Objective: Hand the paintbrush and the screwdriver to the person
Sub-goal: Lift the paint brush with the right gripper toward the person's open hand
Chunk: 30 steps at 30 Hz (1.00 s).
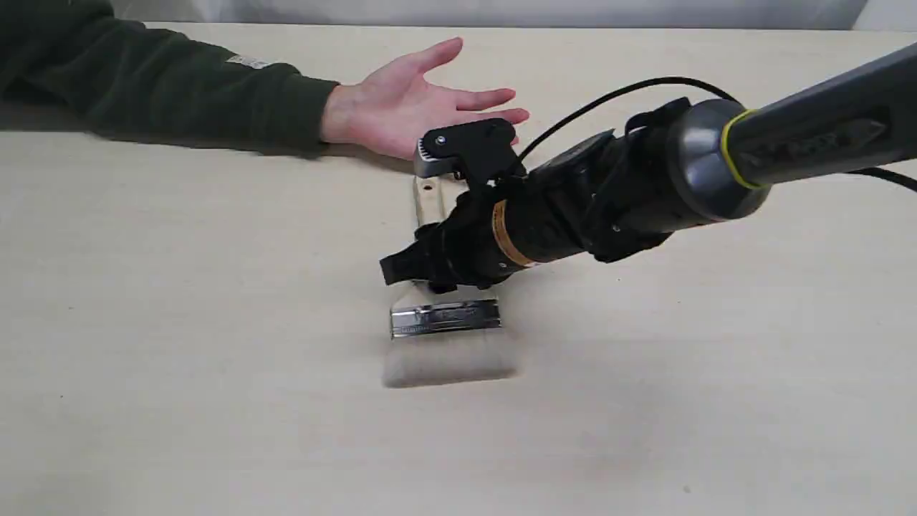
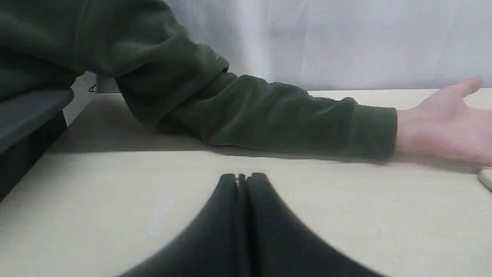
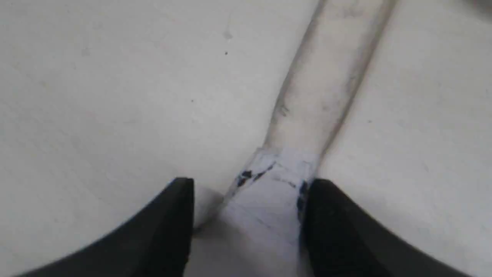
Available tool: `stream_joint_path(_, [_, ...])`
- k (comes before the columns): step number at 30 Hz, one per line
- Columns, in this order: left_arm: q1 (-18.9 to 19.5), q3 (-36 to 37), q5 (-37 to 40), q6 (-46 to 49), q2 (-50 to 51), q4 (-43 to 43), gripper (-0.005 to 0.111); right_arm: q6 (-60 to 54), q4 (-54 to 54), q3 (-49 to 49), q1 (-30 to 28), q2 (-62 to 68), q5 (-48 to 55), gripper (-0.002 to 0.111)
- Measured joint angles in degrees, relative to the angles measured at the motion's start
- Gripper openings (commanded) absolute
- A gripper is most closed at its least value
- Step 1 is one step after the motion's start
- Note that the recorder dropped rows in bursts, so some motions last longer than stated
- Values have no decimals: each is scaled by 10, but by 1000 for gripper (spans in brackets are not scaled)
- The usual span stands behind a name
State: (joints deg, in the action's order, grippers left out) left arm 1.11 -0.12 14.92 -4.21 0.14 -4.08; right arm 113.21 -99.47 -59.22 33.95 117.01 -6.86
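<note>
Pale table (image 1: 143, 373) w/ paintbrush (image 1: 444, 319) flat on it; person's forearm (image 1: 215, 100) resting too.

Paintbrush (image 1: 444, 319): mid-handle hidden beneath right gripper (image 1: 414, 213), bristles blurred. Person (image 2: 446, 119): fingers are cut off at the left wrist view's edge.

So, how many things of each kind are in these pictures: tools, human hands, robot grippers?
Tools: 1 (paintbrush)
Human hands: 1 (person's hand)
Robot grippers: 2 (left gripper, right gripper)
Total: 4
</note>
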Motion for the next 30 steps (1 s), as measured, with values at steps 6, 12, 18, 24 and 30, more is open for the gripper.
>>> stream_joint_path(6, [0, 0, 0, 0, 0, 0, 0, 0, 8, 18, 0, -8, 7, 35])
stream_joint_path(12, [0, 0, 0, 0, 0, 0, 0, 0, 9, 19, 0, -9, 4, 38])
stream_joint_path(18, [0, 0, 0, 0, 0, 0, 0, -2, 4, 9, 0, -8, -8, 51])
stream_joint_path(24, [0, 0, 0, 0, 0, 0, 0, 0, 2, -1, 0, -3, -13, 49])
stream_joint_path(30, [0, 0, 0, 0, 0, 0, 0, 0, 0, -1, 0, -3, -6, 37])
